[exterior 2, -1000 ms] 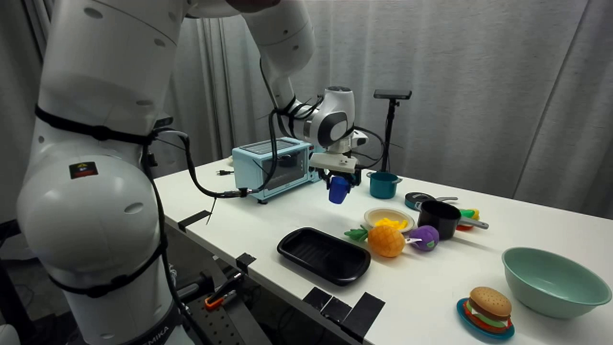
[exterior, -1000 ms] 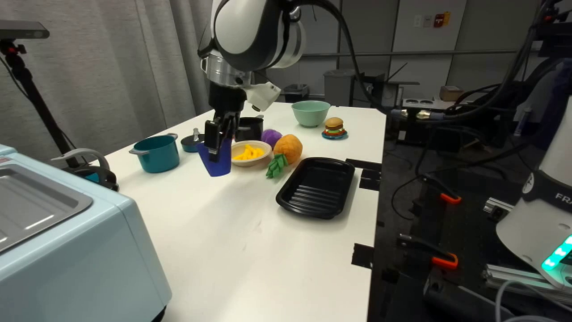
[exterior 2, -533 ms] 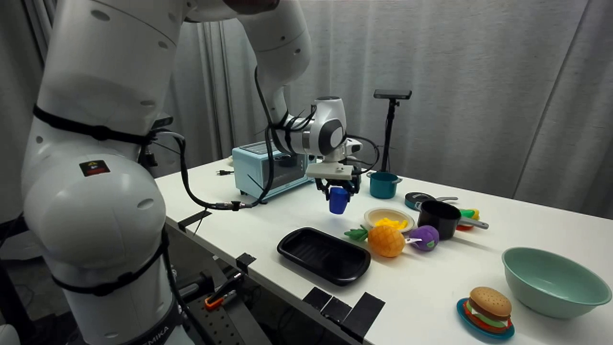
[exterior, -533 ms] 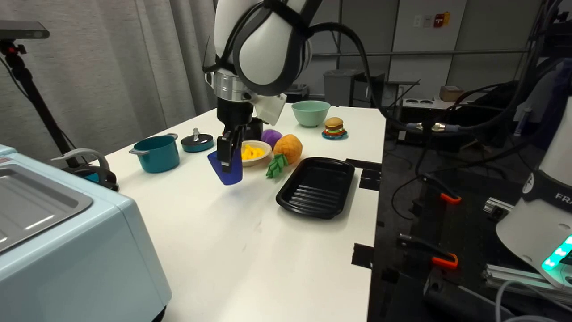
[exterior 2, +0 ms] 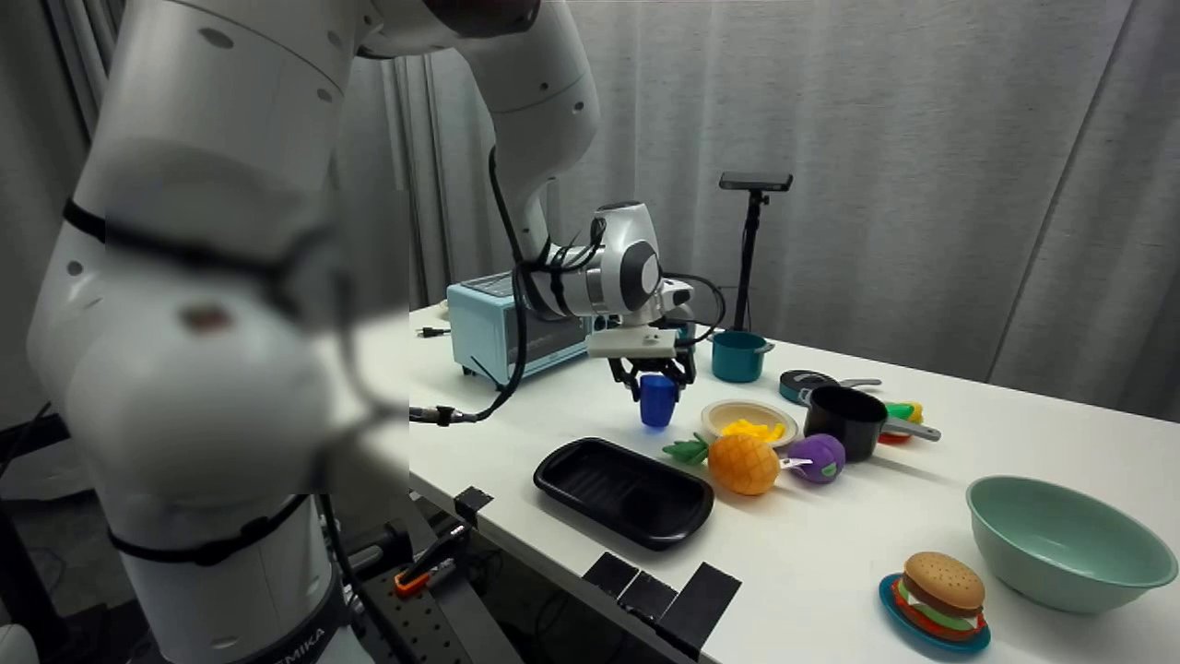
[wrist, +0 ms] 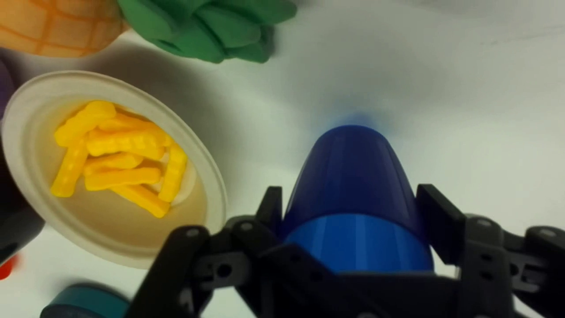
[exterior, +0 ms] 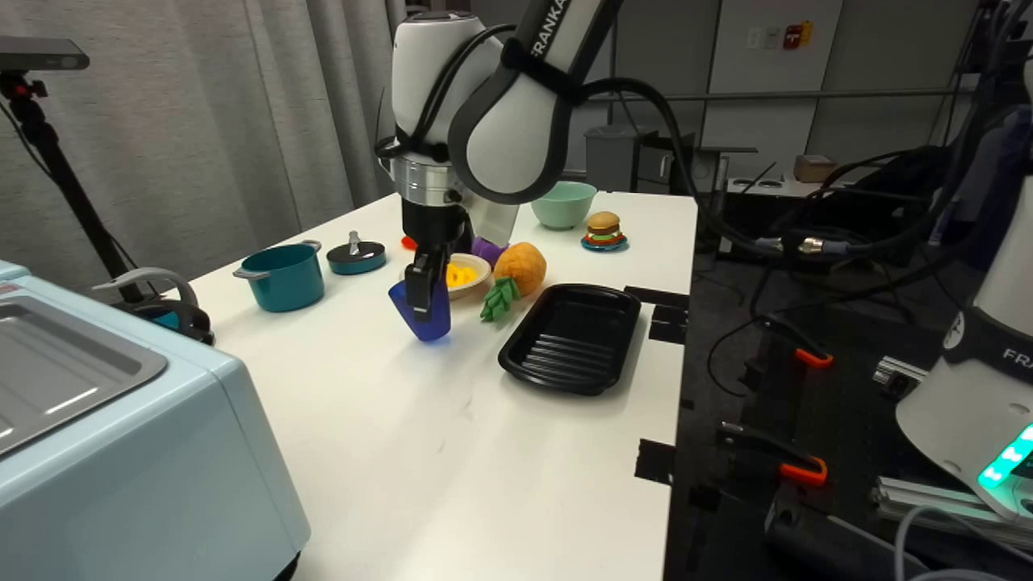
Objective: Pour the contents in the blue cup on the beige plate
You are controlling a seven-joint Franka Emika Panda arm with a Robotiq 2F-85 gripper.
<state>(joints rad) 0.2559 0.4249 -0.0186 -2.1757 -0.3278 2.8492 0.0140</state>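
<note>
My gripper is shut on the blue cup, with a finger on each side of it; the fingers also show in the wrist view. The blue cup is low, at or just above the white table; I cannot tell whether it touches. It looks tilted in an exterior view. In the wrist view the cup shows its lighter inside wall; its bottom is hidden and no contents show. The beige plate stands beside the cup, apart from it, and holds several yellow fries; its bare inside shows in the wrist view.
A black tray lies nearer the robot base. A toy pineapple, a purple toy and a black pot crowd the plate. A teal pot, a light-blue oven and a mint bowl stand further off.
My gripper has moved down with the cup and somewhat to the right in one exterior view, bringing the cup close to the table beside the plate. The cup stays gripped.
</note>
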